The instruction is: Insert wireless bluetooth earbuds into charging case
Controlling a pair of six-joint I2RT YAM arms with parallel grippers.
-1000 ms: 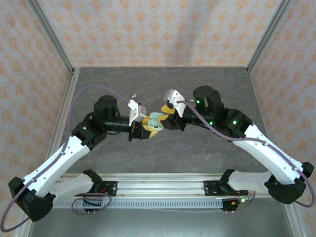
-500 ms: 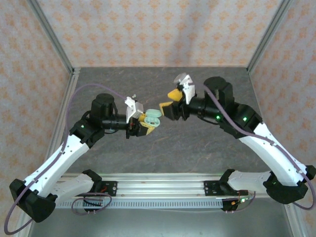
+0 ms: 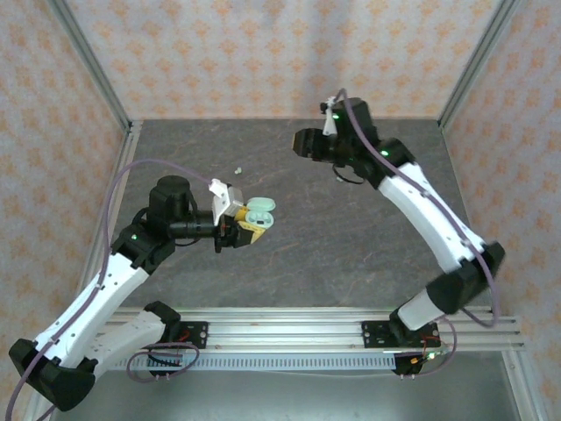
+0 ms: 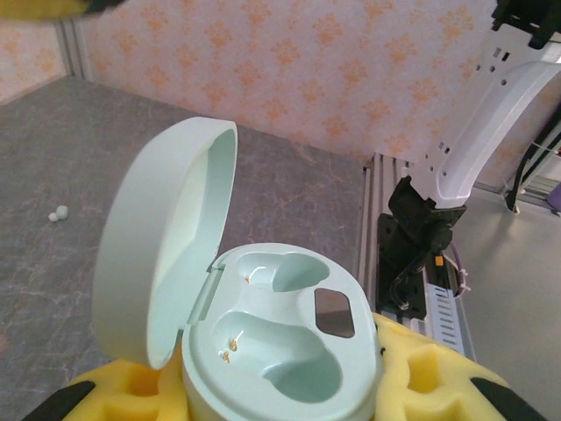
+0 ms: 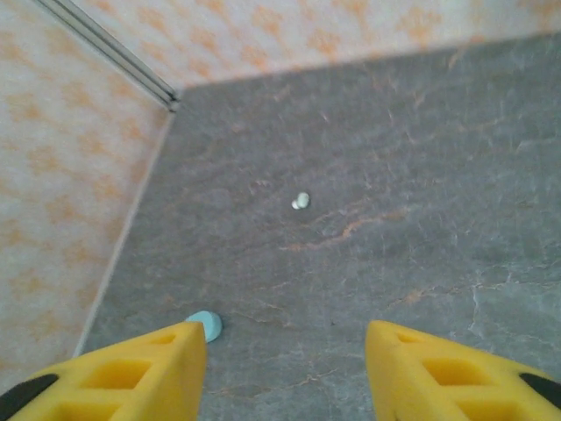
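1. The left hand [image 3: 247,221], nearest the viewer, has its yellow fingers [image 4: 112,393] clamped on the base of the mint-green charging case [image 4: 280,351], raised over the grey surface [image 3: 351,237].
2. The case lid [image 4: 162,254] is hinged up, exposing two moulded wells with small gold contacts.
3. The whitish-green earbud [image 5: 301,201] lies loose on the surface beyond the case.
4. The pale blue earbud [image 5: 206,325] lies on the surface just beside one yellow fingertip of the right hand [image 5: 282,346].
5. The right hand, farthest back, has its fingers spread wide apart.
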